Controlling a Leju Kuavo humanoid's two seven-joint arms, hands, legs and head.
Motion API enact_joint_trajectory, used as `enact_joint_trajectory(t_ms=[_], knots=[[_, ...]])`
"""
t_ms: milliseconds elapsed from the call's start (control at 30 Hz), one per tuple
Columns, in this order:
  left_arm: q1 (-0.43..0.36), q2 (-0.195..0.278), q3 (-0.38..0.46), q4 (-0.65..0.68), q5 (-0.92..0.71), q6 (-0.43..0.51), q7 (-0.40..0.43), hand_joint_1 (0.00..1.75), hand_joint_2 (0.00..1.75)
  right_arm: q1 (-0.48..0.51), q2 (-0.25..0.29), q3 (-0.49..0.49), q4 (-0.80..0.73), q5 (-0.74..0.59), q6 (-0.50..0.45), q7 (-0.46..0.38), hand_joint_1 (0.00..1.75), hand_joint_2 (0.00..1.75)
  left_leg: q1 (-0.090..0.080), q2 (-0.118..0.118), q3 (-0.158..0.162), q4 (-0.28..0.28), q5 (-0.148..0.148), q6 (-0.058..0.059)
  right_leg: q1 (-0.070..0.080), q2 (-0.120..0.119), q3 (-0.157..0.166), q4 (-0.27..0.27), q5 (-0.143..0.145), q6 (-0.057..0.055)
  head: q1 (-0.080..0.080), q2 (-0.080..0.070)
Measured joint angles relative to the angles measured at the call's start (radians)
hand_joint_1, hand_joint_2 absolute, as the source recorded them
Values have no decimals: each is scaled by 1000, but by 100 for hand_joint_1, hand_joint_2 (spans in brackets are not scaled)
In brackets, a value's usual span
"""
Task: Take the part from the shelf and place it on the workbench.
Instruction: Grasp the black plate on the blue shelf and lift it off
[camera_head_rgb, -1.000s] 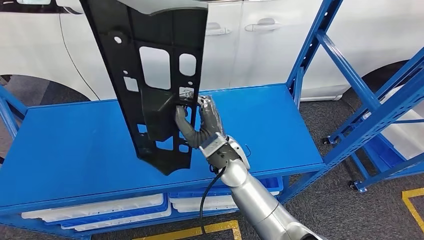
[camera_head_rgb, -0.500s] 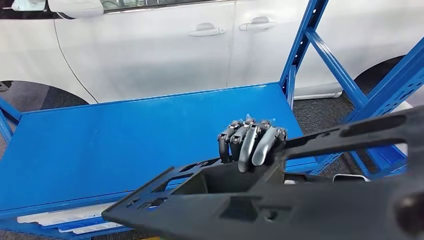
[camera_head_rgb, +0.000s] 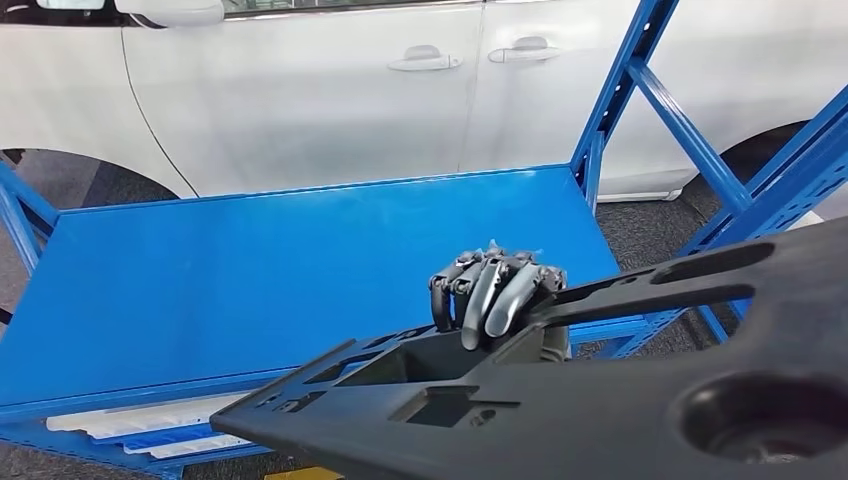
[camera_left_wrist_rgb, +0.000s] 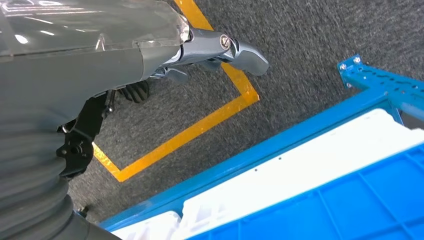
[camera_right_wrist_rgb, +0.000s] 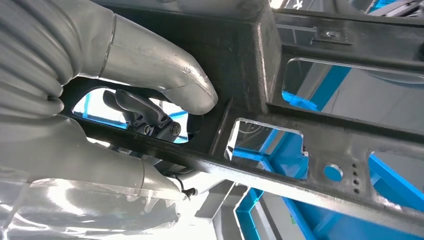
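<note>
Right hand (camera_head_rgb: 497, 295) grips the black part (camera_head_rgb: 560, 400) above the blue workbench (camera_head_rgb: 250, 260), white car (camera_head_rgb: 330, 90) behind.

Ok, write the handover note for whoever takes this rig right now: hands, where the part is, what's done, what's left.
Right hand: grips the black part, fingers hooked through one of its cutouts; the right wrist view shows the thumb pressed on the part's frame.
Left hand: holds nothing, hanging over grey floor with yellow tape beside the blue rack's lower level.
Part: in the air, lying roughly flat and close under the head camera, in front of the bare blue shelf.
Done: part is off the shelf.
Left: carry it to the workbench, set it down, let go.
</note>
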Motion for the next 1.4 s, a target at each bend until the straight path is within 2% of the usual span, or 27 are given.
enact_joint_trajectory(t_ms=[67,100,200,233,300,367,400,433,467,533,567,600,700,767,800,867,900,933,967,1033,1067,1100,1133,1233,1300,1367,1400], knots=[[-1,-1,0,0,0,-9,-4,0,175,-2,-3,10,0,9,-11,5,175,175,-3,-1,-1,2,1,-8,5,1,68,-129,43,-11,0,0],[-1,-2,0,0,0,-12,-5,0,175,-2,-5,15,0,10,-14,9,175,175,-4,-1,-2,2,2,-13,8,1,81,-159,49,-15,0,0],[-2,-3,0,0,0,-17,-5,0,175,-5,-12,27,0,10,-18,22,175,175,-4,-1,-4,1,2,-30,8,1,82,-174,55,-28,0,0],[-2,-4,0,0,0,-17,-5,0,175,-8,-14,29,0,10,-20,24,175,175,-3,-1,-8,12,-8,-35,5,-1,84,-179,58,-34,0,0],[-1,-5,0,0,0,-16,-1,0,175,-14,-19,30,1,10,-26,27,175,175,-1,0,-44,94,-61,-43,2,-4,85,-185,64,-43,0,0],[1,-7,0,0,-1,-13,5,0,175,-16,-26,30,3,9,-33,26,175,175,0,0,-103,230,-125,-49,3,-5,83,-185,64,-46,0,0],[2,-8,0,0,-1,-11,7,0,175,-16,-31,30,5,8,-35,26,175,175,1,0,-123,275,-137,-51,4,-5,82,-184,64,-46,0,0],[4,-9,0,0,-1,-10,9,0,175,-16,-35,30,7,7,-36,26,175,175,1,0,-127,287,-132,-52,4,-5,82,-183,64,-46,0,0],[5,-10,0,0,-1,-9,11,0,175,-16,-38,30,9,7,-38,25,175,175,2,0,-110,255,-106,-53,3,-5,83,-182,63,-44,0,0],[5,-10,0,0,-1,-2,20,0,175,-16,-44,30,10,7,-48,19,175,175,5,1,-41,117,-41,-51,3,-4,83,-176,59,-39,0,0],[4,-10,0,0,-1,3,28,0,175,-16,-49,30,10,7,-57,15,175,175,4,2,-12,56,-20,-47,5,-3,82,-171,56,-35,0,0],[4,-10,-1,0,-1,7,37,0,175,-15,-55,29,10,7,-66,9,175,175,3,2,4,21,-13,-42,7,-3,79,-168,54,-31,0,0],[7,-10,-1,0,-1,20,70,0,175,-12,-85,28,9,-4,-76,-7,175,175,1,1,6,5,-12,-23,8,-2,74,-165,54,-15,0,0],[9,-12,0,0,0,26,84,0,175,-13,-110,26,11,-23,-67,-18,175,175,3,1,7,-1,-7,-11,5,-2,59,-131,29,-4,0,0],[9,-13,0,0,0,27,88,0,175,-15,-122,25,13,-33,-62,-24,175,175,5,2,7,-3,-5,-6,3,-2,38,-86,1,2,0,0],[9,-14,1,0,0,28,91,0,175,-18,-142,22,22,-47,-54,-33,175,175,4,2,5,-3,-5,-2,0,-2,-25,44,-59,10,0,0],[10,-14,1,0,0,29,92,0,175,-19,-150,21,28,-52,-53,-36,175,175,4,2,4,-3,-5,-2,-1,-2,-51,96,-74,12,0,0],[10,-15,1,0,0,31,93,0,175,-20,-157,21,34,-59,-54,-37,175,175,4,2,5,-2,-5,-2,-3,-2,-61,114,-69,13,0,0],[11,-16,2,0,0,33,93,0,175,-22,-165,21,39,-68,-58,-38,175,175,4,1,5,-1,-5,-3,-4,-2,-51,92,-46,13,0,0],[11,-18,2,0,0,37,94,0,175,-33,-186,21,48,-92,-75,-43,175,175,4,-1,7,1,-4,-4,-5,-1,13,-42,24,7,0,0],[10,-20,2,0,0,37,94,0,175,-39,-197,21,51,-103,-83,-45,175,175,2,-2,5,3,-3,-7,-3,-1,42,-105,49,3,0,0],[10,-21,2,0,0,37,94,0,175,-45,-208,21,54,-113,-88,-48,175,175,1,-3,3,4,-2,-11,-1,0,60,-146,62,-2,0,0],[10,-23,2,0,0,37,94,0,175,-50,-218,21,57,-120,-91,-49,175,175,0,-3,0,4,0,-16,1,1,64,-161,65,-5,0,0],[11,-23,3,0,0,37,92,0,175,-71,-242,22,68,-149,-94,-44,175,175,-1,-4,-7,5,0,-33,-1,0,56,-169,79,-22,0,0],[11,-24,6,0,0,37,89,0,175,-93,-250,26,75,-169,-101,-37,175,175,-1,-3,-29,63,-53,-40,-6,-3,49,-179,92,-37,0,0],[11,-24,9,0,-1,37,87,0,175,-109,-256,30,81,-186,-107,-35,175,175,1,-2,-71,185,-134,-43,-2,-4,36,-180,101,-44,0,0],[12,-24,10,0,-1,37,85,0,175,-114,-260,32,85,-193,-111,-34,175,175,1,-2,-89,242,-160,-44,0,-4,29,-179,104,-44,0,0]])
